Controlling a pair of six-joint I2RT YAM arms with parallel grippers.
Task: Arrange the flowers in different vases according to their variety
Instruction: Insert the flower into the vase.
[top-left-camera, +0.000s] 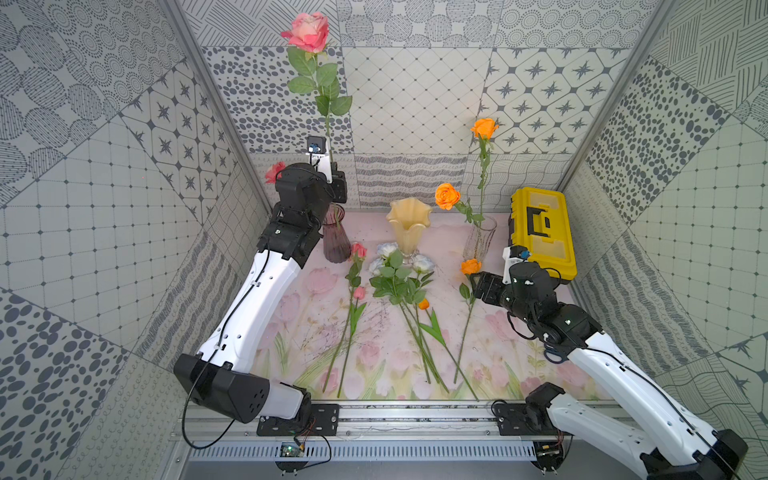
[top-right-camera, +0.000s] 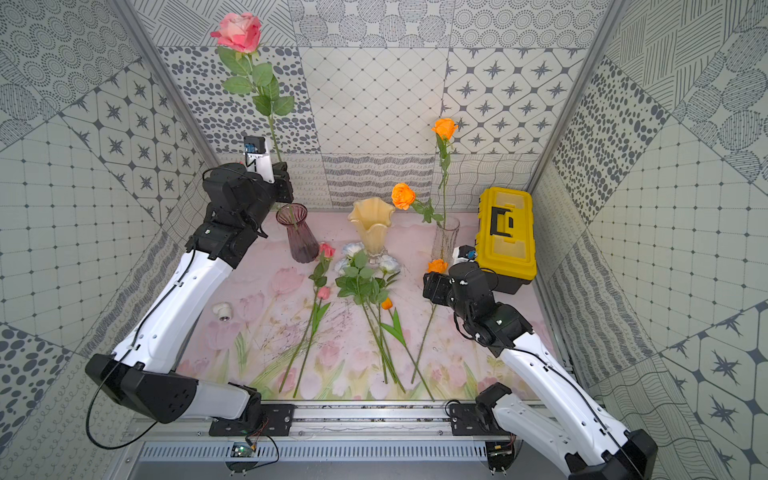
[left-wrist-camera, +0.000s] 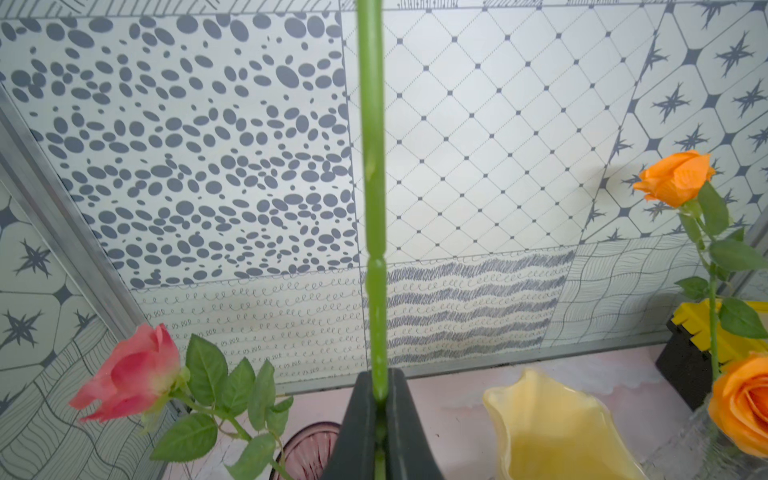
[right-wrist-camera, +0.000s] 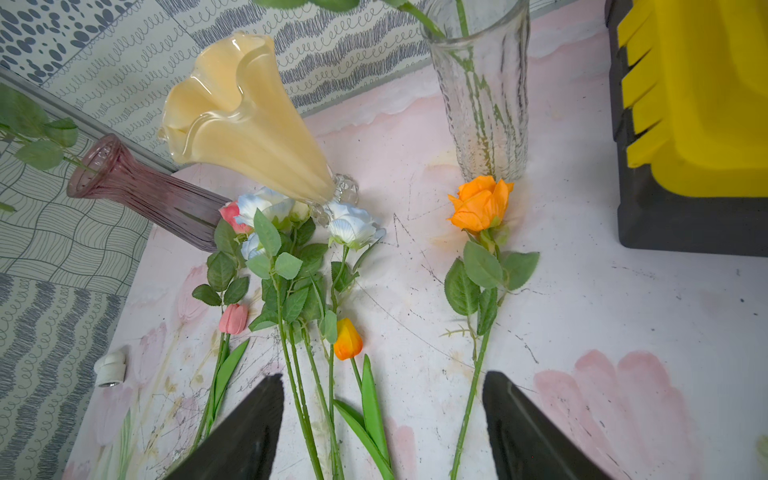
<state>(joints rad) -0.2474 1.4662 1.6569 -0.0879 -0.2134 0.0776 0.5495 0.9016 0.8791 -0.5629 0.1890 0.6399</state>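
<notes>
Pink rose aloft: the left gripper (left-wrist-camera: 380, 390) is pressed together on the lower stem of a pink rose (top-left-camera: 323, 89), with the bloom high against the back wall. Pinching it low keeps the stem upright, I'd say, so its tail can drop straight into a neck.
Purple vase (top-left-camera: 334, 237): it stands near the back left corner of the mat (top-left-camera: 374, 324), just below and in front of that pincer. One pink bloom (left-wrist-camera: 129, 374) already leans out of it, so it looks like the right home for the held flower.
Clear vase (top-left-camera: 480, 239): it stands toward the mat's back right, beside the yellow toolbox (top-left-camera: 542, 232), with two orange roses (top-left-camera: 448, 195) in it.
Cream vase (top-left-camera: 408, 226): it sits at the middle of the back edge, empty. The white roses (top-left-camera: 392, 266) lie with their heads at its foot and are probably meant for it.
Right gripper (right-wrist-camera: 382, 376): the jaws are spread wide, holding nothing, well above the mat.
Loose orange rose (right-wrist-camera: 480, 203): it lies flat with its bloom toward the clear vase. The stem runs below the spread jaws, nearer one finger than the middle. My guess is it goes next.
Left lying mid-mat: two pink flowers (top-left-camera: 358, 250) and an orange tulip (top-left-camera: 423, 304).
</notes>
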